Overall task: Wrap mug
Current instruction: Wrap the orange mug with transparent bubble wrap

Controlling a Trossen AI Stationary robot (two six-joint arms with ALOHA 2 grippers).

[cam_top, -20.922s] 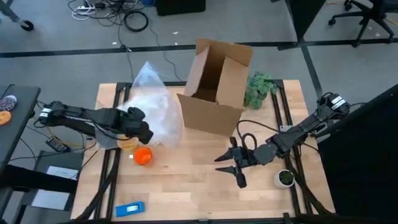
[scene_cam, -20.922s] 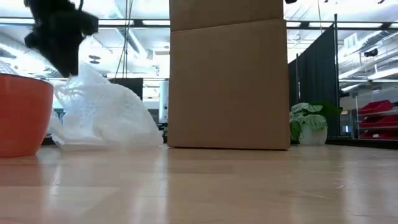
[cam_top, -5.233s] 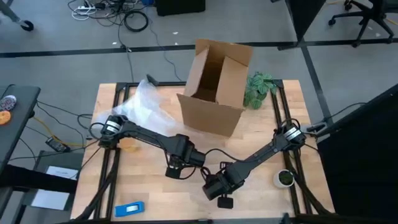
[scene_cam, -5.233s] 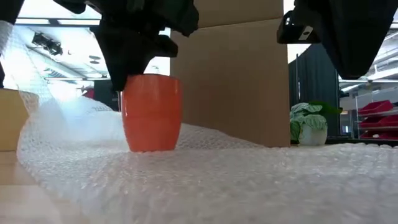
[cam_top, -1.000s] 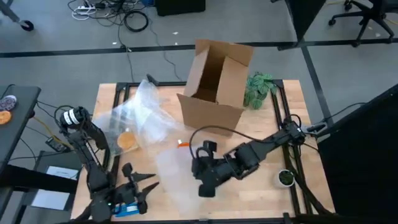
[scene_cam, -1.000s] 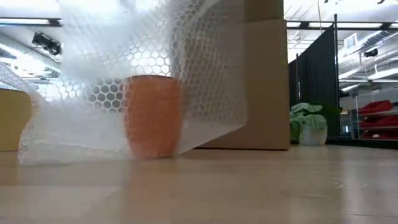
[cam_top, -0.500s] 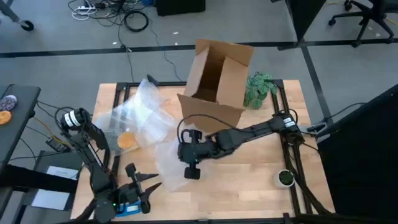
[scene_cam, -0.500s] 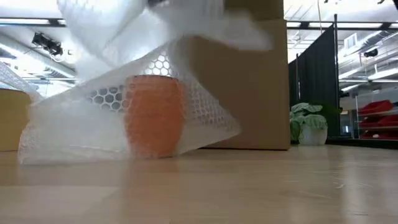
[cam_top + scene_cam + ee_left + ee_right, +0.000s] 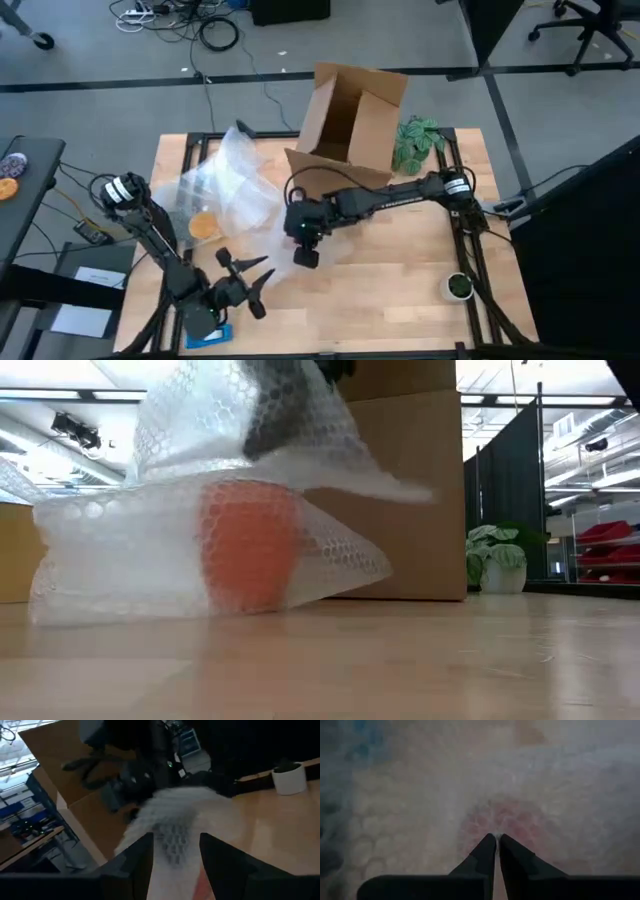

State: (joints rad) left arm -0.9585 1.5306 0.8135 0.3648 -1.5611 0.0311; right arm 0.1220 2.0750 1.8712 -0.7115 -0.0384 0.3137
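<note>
Right gripper (image 9: 495, 838), fingers pinched on bubble wrap (image 9: 150, 550), drapes it over the orange mug (image 9: 248, 545) to cover it. Left gripper (image 9: 243, 280) waits spread, near the table's front edge.

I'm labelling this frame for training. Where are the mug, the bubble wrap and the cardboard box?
mug (image 9: 248, 545): low view, middle of its orange body, seen through the wrap.
bubble wrap (image 9: 110, 560): low view, the sheet left of the mug.
cardboard box (image 9: 340, 185): high view, its front wall.

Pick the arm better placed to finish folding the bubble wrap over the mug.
Right. The right gripper is shut on the bubble wrap right above the mug; the left gripper hangs open, off the wrap.
</note>
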